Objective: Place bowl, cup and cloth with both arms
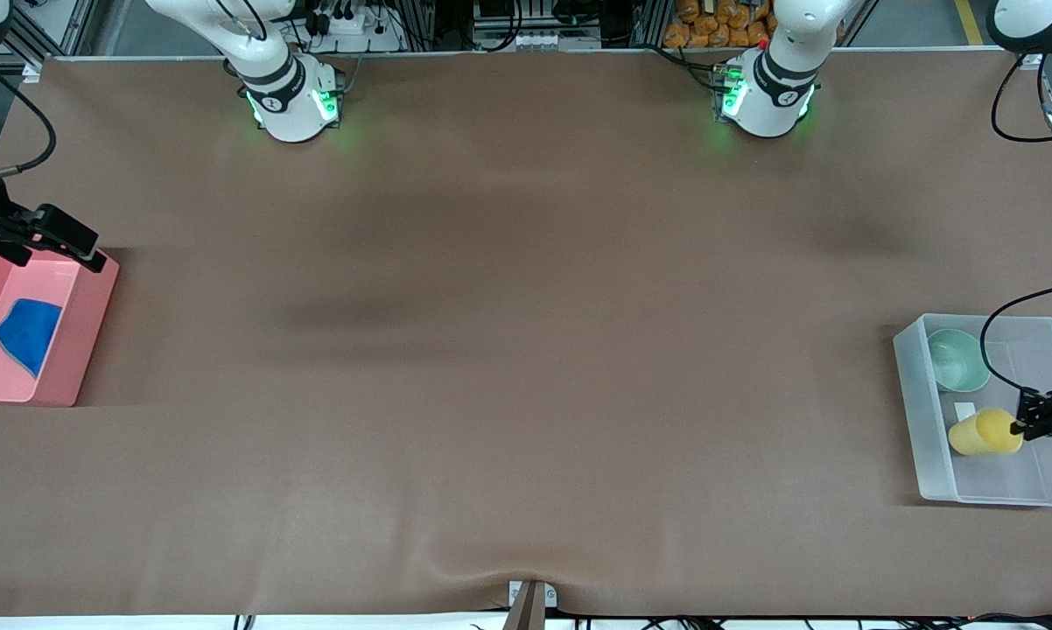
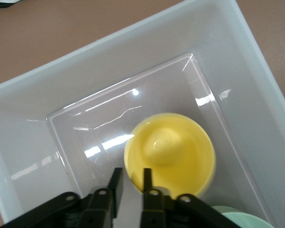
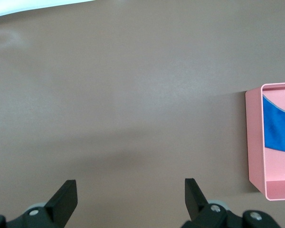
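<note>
Cup (image 1: 984, 432) rim released by left end effector (image 1: 1016, 428)

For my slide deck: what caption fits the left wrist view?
Left claw releasing the yellow cup's rim inside the clear bin.

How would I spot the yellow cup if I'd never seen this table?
Find the clear plastic bin at the left arm's end of the brown table. Two things are in it: the yellow cup, just released by the left gripper, and nearer the robots a mint-green bowl. The cup is yellow and narrower.
</note>
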